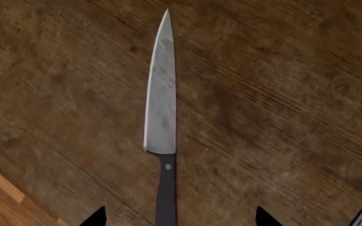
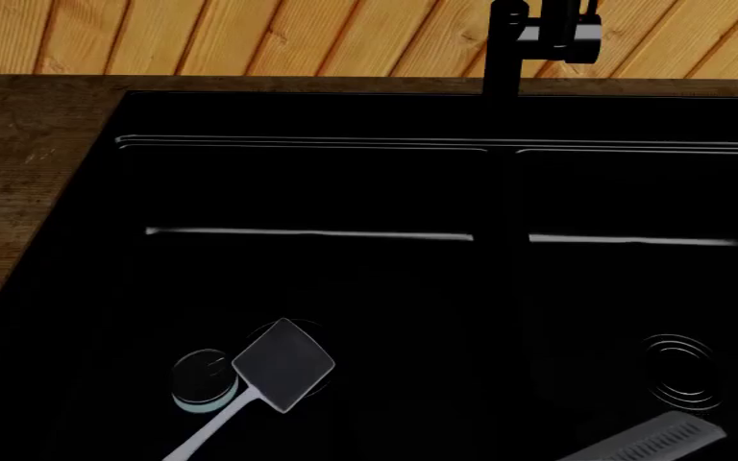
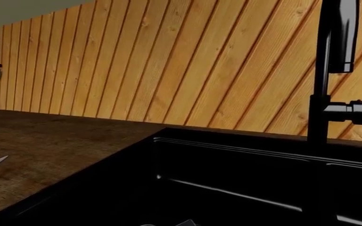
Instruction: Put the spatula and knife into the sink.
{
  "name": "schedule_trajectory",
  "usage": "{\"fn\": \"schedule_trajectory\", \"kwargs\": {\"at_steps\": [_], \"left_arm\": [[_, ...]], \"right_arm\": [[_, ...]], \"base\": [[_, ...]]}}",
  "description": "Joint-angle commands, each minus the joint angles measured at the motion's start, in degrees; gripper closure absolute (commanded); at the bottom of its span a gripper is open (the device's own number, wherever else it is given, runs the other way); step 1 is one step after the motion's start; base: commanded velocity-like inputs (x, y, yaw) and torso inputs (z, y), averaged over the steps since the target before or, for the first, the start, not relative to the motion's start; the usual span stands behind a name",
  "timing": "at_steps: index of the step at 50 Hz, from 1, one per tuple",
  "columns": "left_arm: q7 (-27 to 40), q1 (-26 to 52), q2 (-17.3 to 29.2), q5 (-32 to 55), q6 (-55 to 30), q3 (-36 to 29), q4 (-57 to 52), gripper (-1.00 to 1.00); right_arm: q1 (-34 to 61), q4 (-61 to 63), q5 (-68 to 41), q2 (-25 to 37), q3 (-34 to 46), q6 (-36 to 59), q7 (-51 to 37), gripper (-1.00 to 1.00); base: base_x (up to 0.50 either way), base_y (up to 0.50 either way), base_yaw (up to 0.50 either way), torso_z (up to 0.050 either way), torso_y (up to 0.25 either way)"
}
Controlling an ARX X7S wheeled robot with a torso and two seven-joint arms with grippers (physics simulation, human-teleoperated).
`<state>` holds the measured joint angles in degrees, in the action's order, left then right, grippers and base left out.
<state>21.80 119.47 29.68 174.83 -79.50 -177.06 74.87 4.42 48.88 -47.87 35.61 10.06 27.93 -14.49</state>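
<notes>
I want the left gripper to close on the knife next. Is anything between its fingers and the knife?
Nothing visible. In the left wrist view the knife lies alone on bare counter, its dark handle running between the left gripper fingertips, which stand apart.

Knife [image 1: 160, 108]: flat on the dark wood desk [image 1: 282, 103], not in the sink. Shiny silver pointed blade w/ grey smudges, dark handle w/ one pale rivet; blade tip also shows in the right wrist view.

Spatula [image 2: 280, 367]: lies in the sink's left basin, grey squarish blade w/ rounded corners over the round drain, thin pale handle running toward the near edge of the head view.

Sink [image 2: 126, 192]: large, glossy black, two rect. basins w/ a divider between, ringed drain in the right basin, black faucet at the back rim, centre.
</notes>
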Motion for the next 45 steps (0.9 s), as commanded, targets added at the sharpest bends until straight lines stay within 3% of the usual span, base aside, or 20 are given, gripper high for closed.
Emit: {"fn": "schedule_trajectory", "kwargs": {"at_steps": [1, 17, 26, 37, 45], "left_arm": [[2.0, -2.6, 1.1, 2.2, 0.1, 1.4, 0.0, -1.00], [5.3, -6.6, 4.6, 3.5, 2.0, 6.2, -1.4, -1.00], [10.2, -6.3, 8.3, 4.5, 7.3, 10.1, -7.7, -1.00], [11.2, -4.6, 12.5, 2.2, 14.1, 12.3, -18.9, -1.00], [12.8, -4.5, 14.0, 2.3, 15.8, 13.0, -21.3, -1.00]], "right_arm": [[0.4, 0.9, -0.9, 0.2, -0.8, 1.0, -0.8, -1.00], [0.4, 1.1, -1.2, 0.6, -0.7, 1.1, -1.4, -1.00], [0.3, 1.3, -1.2, 0.7, -0.5, 1.1, -1.7, -1.00], [0.2, 1.7, -1.6, 1.1, -0.5, 1.3, -2.3, -1.00], [0.5, 1.7, -1.8, 1.2, -0.4, 1.3, -2.5, -1.00]], "base": [[0.00, 0.00, 0.00, 0.000, 0.000], [0.00, 0.00, 0.00, 0.000, 0.000], [0.00, 0.00, 0.00, 0.000, 0.000], [0.00, 0.00, 0.00, 0.000, 0.000], [0.00, 0.00, 0.00, 0.000, 0.000]]}}
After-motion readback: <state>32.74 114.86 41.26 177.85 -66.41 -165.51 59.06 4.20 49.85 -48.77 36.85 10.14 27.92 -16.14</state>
